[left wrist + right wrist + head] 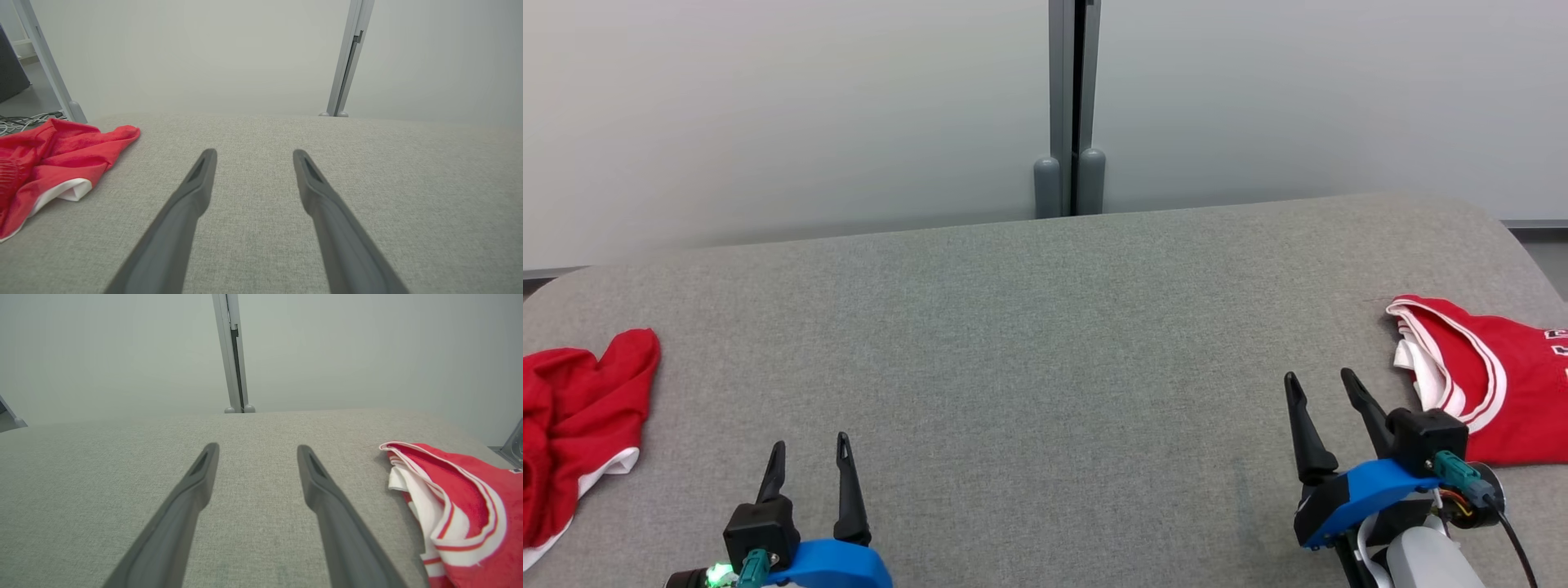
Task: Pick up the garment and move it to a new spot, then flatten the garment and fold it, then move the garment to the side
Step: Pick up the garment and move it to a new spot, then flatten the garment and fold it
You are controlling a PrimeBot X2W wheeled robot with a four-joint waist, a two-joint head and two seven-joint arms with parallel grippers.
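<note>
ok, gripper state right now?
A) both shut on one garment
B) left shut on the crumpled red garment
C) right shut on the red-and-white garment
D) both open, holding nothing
D: the left gripper and right gripper each show spread fingers over the bare grey surface, with the crumpled red garment and the red-and-white garment lying outside them.
</note>
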